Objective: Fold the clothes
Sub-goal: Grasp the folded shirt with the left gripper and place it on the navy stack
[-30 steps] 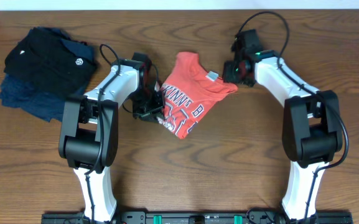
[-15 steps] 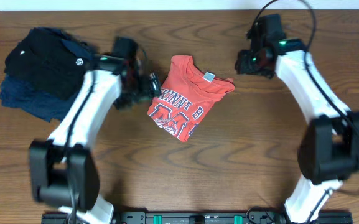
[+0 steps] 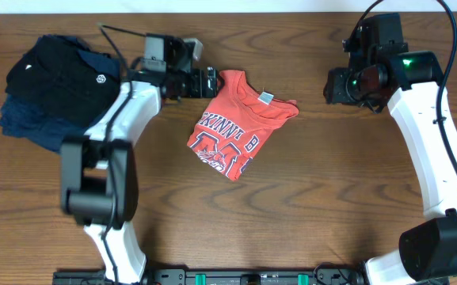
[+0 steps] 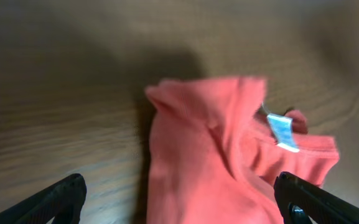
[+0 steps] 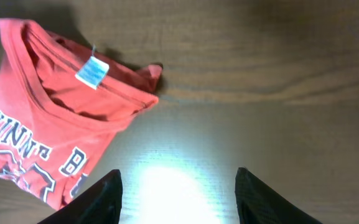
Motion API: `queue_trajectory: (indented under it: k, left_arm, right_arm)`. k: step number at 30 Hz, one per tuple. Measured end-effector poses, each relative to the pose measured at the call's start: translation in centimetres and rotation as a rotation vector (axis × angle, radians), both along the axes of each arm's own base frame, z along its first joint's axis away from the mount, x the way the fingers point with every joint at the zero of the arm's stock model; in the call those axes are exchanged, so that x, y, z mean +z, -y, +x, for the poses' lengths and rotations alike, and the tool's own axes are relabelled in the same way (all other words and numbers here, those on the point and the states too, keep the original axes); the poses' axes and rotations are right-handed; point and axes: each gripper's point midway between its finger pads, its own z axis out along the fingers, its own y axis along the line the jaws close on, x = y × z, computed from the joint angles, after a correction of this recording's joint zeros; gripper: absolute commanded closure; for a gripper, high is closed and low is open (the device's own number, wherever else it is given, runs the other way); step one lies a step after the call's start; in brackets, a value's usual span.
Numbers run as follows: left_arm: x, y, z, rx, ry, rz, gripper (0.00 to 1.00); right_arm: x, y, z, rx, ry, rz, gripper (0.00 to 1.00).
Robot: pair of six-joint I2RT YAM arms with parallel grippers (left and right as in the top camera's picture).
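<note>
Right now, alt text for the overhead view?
A folded coral-red T-shirt with varsity lettering lies mid-way across a wooden table. The left gripper is open at the shirt's upper-left corner, and the right gripper is open, apart from the shirt on its right. A pile of black and navy garments lies far left.

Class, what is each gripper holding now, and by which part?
Nothing. The left gripper and right gripper are both open; the T-shirt lies loose on the table.
</note>
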Motion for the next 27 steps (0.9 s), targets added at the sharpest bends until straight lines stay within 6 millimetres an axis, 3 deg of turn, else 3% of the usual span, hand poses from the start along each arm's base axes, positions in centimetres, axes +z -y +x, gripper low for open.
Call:
queue_trajectory:
  k: [4,7,10,11,12,14,18,22,25,27]
  left_arm:
    - [-4.7,1.4,-0.8,-0.048,-0.104,-0.062,0.02]
    - [-5.2,2.6,-1.5,-0.088,-0.140,-0.113,0.03]
    - [-5.3,4.4,-2.9,-0.130,-0.187,-0.138,0.45]
    - [-5.6,5.0,-3.5,-0.147,-0.203,-0.138,0.65]
    - [-6.1,5.8,-4.1,-0.166,-0.216,-0.135,0.75]
    - [-6.7,7.2,-4.9,-0.201,-0.231,-0.135,0.91]
    - [-6.5,9.0,-5.3,-0.240,-0.213,-0.148,0.94]
    - [-6.2,7.6,-4.3,-0.175,-0.217,-0.139,0.94]
    - [-4.0,3.9,-1.7,-0.040,-0.164,-0.102,0.94]
    - [-0.6,0.0,0.5,0.088,-0.086,-0.079,0.94]
  right_arm:
    - [-0.3,0.1,-0.7,0.000,-0.029,-0.004,0.44]
    - [-0.3,0.1,-0.7,0.000,-0.029,-0.005,0.44]
    - [-0.3,0.1,-0.7,-0.001,-0.030,-0.005,0.44]
    - [-0.3,0.1,-0.7,-0.001,-0.030,-0.005,0.44]
    - [-0.3,0.1,-0.7,-0.001,-0.030,-0.005,0.44]
    - [-0.3,0.1,-0.8,-0.001,-0.033,-0.007,0.44]
    - [-0.4,0.2,-0.9,-0.001,-0.040,-0.008,0.44]
    - [-0.5,0.2,-1.2,0.004,-0.051,-0.013,0.44]
    - [-0.5,0.3,-1.3,0.009,-0.056,-0.021,0.45]
    - [-0.6,0.4,-1.3,0.009,-0.057,-0.025,0.45]
